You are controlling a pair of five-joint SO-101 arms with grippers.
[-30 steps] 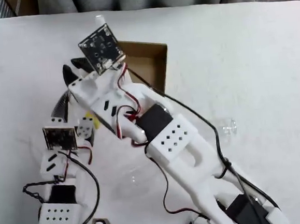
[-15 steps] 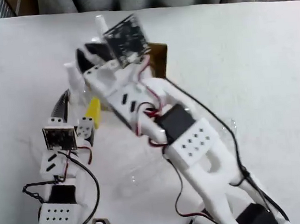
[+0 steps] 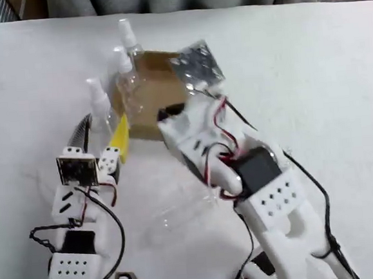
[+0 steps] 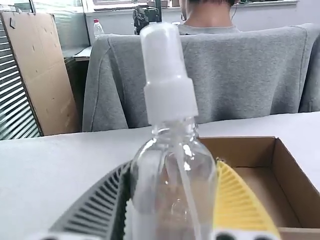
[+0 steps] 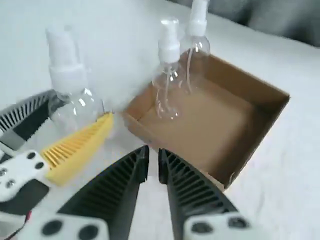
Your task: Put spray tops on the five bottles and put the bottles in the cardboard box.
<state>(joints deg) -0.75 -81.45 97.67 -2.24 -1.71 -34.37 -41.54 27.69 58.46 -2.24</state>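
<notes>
My left gripper (image 4: 172, 210) is shut on a clear bottle (image 4: 172, 175) that carries a white spray top (image 4: 165, 75), holding it upright just left of the cardboard box (image 3: 163, 83). In the high view this bottle (image 3: 99, 111) stands between the grey and yellow fingers (image 3: 119, 139). Two more capped bottles (image 5: 167, 80) (image 5: 195, 45) stand in the box's (image 5: 215, 125) far left corner. My right gripper (image 5: 152, 162) hovers near the box's front edge, its black jaws shut with nothing between them. In the high view the right gripper (image 3: 168, 115) sits over that edge.
The box (image 4: 260, 165) is open-topped and its floor is mostly bare. A clear object (image 3: 284, 152) lies on the white table beside the right arm, partly hidden by it. A grey-covered chair back stands beyond the table's far edge.
The right arm has pulled back from over the box towards the right, uncovering the box and the two bottles in it. The left gripper and its bottle have shifted slightly to the right.
</notes>
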